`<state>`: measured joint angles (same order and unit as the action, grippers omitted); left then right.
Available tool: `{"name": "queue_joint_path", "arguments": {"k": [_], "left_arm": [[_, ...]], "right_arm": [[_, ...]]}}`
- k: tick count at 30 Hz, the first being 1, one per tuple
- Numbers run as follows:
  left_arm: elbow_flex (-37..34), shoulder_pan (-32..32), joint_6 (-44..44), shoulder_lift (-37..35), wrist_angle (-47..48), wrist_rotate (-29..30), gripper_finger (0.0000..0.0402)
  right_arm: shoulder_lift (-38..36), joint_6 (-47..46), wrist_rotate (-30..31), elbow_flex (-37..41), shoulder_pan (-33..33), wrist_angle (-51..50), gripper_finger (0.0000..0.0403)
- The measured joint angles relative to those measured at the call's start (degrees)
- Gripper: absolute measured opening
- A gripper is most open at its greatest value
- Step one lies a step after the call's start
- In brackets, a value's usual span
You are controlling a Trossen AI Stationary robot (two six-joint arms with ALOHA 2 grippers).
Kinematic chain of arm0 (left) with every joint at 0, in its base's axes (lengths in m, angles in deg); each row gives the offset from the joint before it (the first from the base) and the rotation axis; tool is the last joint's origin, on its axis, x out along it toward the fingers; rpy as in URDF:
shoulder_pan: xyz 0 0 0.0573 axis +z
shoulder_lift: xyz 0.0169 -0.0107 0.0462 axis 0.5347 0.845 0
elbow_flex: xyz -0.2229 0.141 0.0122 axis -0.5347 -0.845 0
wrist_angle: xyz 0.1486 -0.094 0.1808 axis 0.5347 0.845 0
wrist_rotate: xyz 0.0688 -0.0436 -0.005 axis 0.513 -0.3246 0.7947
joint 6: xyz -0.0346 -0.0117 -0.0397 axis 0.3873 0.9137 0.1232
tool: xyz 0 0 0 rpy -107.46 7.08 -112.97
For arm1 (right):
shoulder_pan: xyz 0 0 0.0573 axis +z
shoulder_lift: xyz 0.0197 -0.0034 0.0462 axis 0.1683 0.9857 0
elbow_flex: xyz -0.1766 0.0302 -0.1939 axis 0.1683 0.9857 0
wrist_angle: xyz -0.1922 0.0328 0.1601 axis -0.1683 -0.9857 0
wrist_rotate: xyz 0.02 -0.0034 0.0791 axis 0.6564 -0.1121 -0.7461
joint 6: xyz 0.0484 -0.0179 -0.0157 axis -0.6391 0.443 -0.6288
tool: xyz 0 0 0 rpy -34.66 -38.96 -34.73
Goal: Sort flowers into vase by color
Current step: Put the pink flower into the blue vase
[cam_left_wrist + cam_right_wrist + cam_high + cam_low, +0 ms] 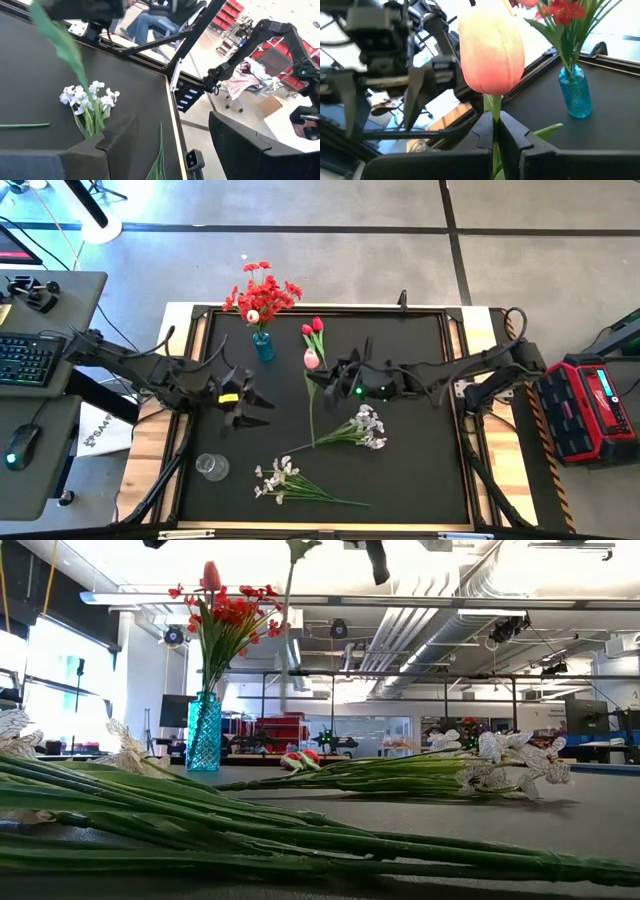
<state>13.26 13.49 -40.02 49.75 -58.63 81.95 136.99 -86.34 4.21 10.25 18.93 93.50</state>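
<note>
Black mat (420, 470) covers the table; we take the blue vase (263, 346) as our reference.

Nearest the front edge, well away from the vase, one white spray (280, 478) lies flat on the mat, with a clear glass (211, 467) beside it toward the left arm's side, empty as far as we can see. A second white spray (367, 426) lies a little closer to the vase, on the right arm's side. Neither white spray is sorted yet.

Closer again, the right gripper (495, 131) has its fingers pressed together on the stem of a pale pink tulip (493, 55). The bud stands upright just above the fingertips, lifted clear of the mat, its long stem hanging below. In the high view this tulip sits just to the right-arm side of the vase, not yet over it.

The left gripper (250, 408) hovers near the vase on the front side, fingers apart, holding nothing that we can see.

A red tulip (316, 328) shows next to the pink bud; we cannot tell whether it lies on the mat.

In the vase itself: the red bunch (262, 292), already placed.

Judgement: the red bunch is done; the pink tulip is in transit; the two white sprays, and possibly the red tulip, remain.
</note>
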Motion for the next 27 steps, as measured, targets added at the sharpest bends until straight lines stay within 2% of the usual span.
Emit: {"name": "queue_joint_path", "arguments": {"k": [9,20,27], "left_arm": [[0.0,0.02,-1.46,3.17,-2.94,0.01,0.0228],[0.02,0.02,-4.28,9.61,-13.92,-1.54,0.0228],[0.02,0.04,-4.35,12.48,-17.81,-1.51,0.0228]], "right_arm": [[0.0,0.82,-0.56,0.0,-0.27,1.79,0.0],[0.02,2.04,-1.2,0.04,-1.35,6.83,0.0],[0.02,5.69,-4.03,0.04,-2.23,10.24,0.0]]}}
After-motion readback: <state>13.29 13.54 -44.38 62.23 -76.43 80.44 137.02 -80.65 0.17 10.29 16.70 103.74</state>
